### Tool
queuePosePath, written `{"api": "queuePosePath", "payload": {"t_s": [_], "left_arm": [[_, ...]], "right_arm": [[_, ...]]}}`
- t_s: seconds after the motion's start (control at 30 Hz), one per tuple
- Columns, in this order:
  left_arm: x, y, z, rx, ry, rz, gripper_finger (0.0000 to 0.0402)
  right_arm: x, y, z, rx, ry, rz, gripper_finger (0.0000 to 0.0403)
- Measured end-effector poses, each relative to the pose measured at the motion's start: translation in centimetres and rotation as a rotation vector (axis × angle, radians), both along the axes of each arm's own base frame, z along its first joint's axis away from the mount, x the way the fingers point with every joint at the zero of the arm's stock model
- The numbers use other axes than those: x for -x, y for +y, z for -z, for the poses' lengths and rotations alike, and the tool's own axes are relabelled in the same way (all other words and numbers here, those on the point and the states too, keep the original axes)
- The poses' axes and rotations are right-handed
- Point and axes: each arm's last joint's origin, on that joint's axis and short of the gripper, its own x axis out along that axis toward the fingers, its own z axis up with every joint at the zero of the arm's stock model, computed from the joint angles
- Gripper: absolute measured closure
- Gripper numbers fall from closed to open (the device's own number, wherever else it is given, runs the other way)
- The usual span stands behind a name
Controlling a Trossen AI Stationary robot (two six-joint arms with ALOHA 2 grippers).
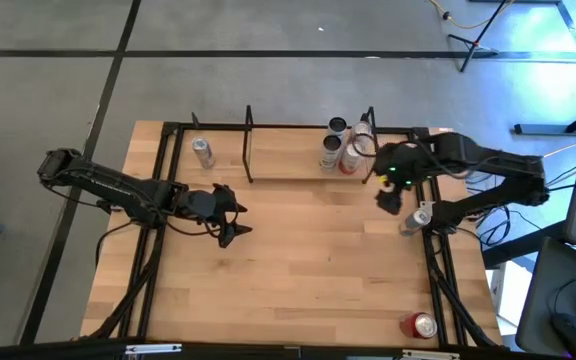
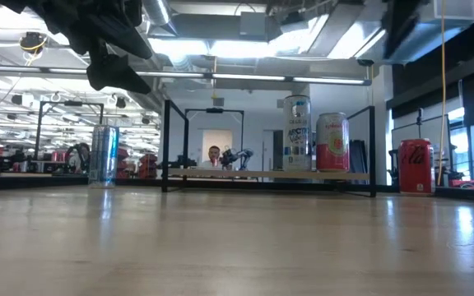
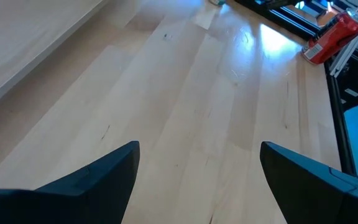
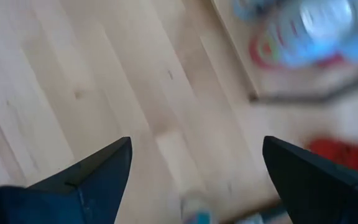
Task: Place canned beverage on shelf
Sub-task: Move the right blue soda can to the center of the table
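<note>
While the left claw [image 1: 236, 212] hangs over the middle of the counter [image 1: 298, 270], its two fingers [image 3: 104, 177] are spread wide with nothing between them. Only bare wood shows under it.

Over by the right end of the shelf [image 1: 288, 166], the right claw [image 1: 388, 197] hangs above the counter. Its fingers [image 4: 92, 174] are also wide apart and hold nothing.

On the shelf plank stand four cans close together at its right end: a tall white can [image 2: 297, 133], a pink and red can [image 2: 332, 142] just beside it, and two more cans [image 1: 330, 151] seen from above. They stand upright.

Off the shelf, a silver can [image 1: 203, 152] stands on the counter to the left of the rack, near the back edge. Another silver can [image 1: 415, 219] is at the right rail, below the right claw. A red can [image 1: 420, 325] lies at the front right corner of the counter. From the low camera, a red can [image 2: 415, 166] stands upright to the right of the shelf.
</note>
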Motion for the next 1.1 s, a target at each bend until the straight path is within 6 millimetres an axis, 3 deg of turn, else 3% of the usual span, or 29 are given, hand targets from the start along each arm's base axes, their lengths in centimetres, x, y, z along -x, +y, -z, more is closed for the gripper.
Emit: {"api": "queuePosePath", "payload": {"t_s": [0.27, 0.63, 0.83, 1.1], "left_arm": [[0.0, 0.0, 0.0, -0.007, 0.0, -0.01, 0.0072], [0.0, 0.0, 0.0, -0.01, 0.002, -0.012, 0.0072], [0.0, 0.1, 0.0, -0.014, 0.0, -0.018, 0.0072], [0.0, 0.0, 0.0, -0.013, 0.0, -0.018, 0.0072]], "right_arm": [[3.5, 0.3, 0.1, -0.082, 0.062, 0.151, 0.0056], [7.0, 0.6, 5.1, -0.104, 0.175, 0.217, 0.0056], [7.4, 0.7, 7.8, -0.108, 0.275, 0.221, 0.0056], [7.8, 0.8, 9.8, -0.152, 0.362, 0.213, 0.0056]]}}
